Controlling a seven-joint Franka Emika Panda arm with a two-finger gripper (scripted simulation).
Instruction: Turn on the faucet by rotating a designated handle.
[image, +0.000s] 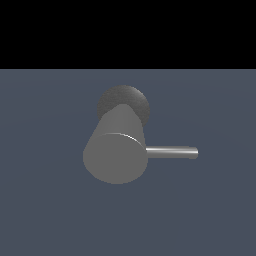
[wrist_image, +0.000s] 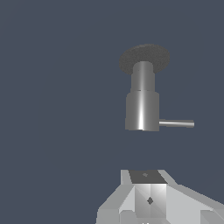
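the faucet (wrist_image: 142, 109) and its handle (wrist_image: 176, 124) stand well apart from the gripper (wrist_image: 148, 199); cannot tell whether its fingers are spread or closed.

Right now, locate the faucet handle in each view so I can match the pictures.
Exterior view: the handle projects from the faucet toward the exterior view's right.
Wrist view: the handle sticks sideways from the cylinder's lower end.
Shared landmark: the dark round base.

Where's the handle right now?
The handle projects sideways from the faucet body near its flat end, toward the exterior view's right. Nothing touches it; in the wrist view the tool sits apart from it.
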